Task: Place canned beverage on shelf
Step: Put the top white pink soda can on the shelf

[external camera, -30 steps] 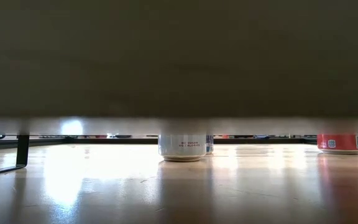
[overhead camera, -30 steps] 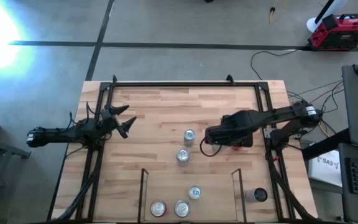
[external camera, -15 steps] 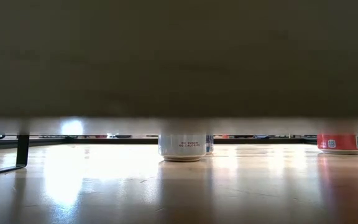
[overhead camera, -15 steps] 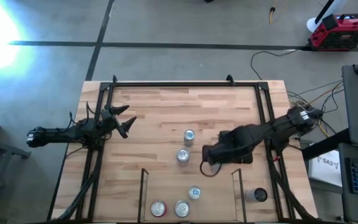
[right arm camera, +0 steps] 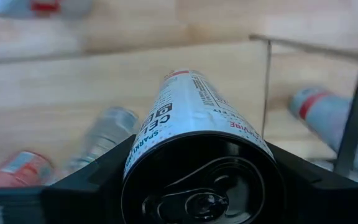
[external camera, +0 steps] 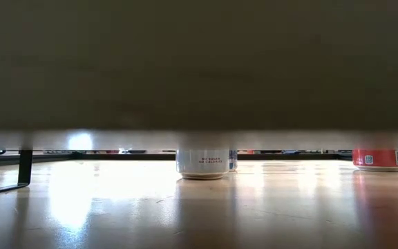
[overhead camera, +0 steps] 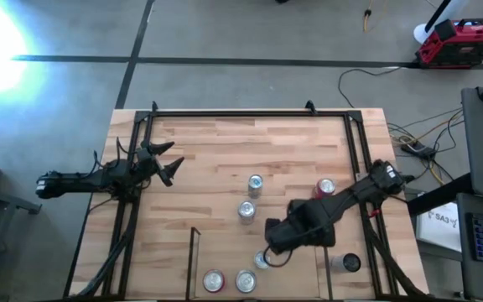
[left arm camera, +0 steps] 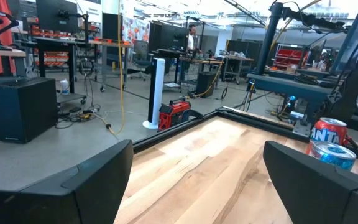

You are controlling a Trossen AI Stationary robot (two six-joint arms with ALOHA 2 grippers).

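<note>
Pale butcher-block wood makes up the big tabletop (overhead camera: 225, 151), ringed by a large black metal frame (overhead camera: 225, 111). At its near edge sits the shelf (overhead camera: 195, 260), a small bay of light wood floor between two thin black side rails.

Over the right half of that bay hangs the right arm's dark gripper (overhead camera: 277, 243), clenched around a slim white can with black lettering (right arm camera: 194, 118); its own camera shows the can's dark tab end wedged between the two fingers. So the held can is just above the shelf's right part, close by a silver-topped can (overhead camera: 261, 260) standing there. Two more cans stand at the shelf's near edge, one red-rimmed (overhead camera: 214, 281) and one silver (overhead camera: 245, 280).

Far to the left, the left arm's gripper (overhead camera: 168, 164) waits over the frame's left side, fingers spread apart and gripping nothing.

Mid-table stand two blue-and-silver cans (overhead camera: 251, 197), and right of them a red can (overhead camera: 326, 187).
</note>
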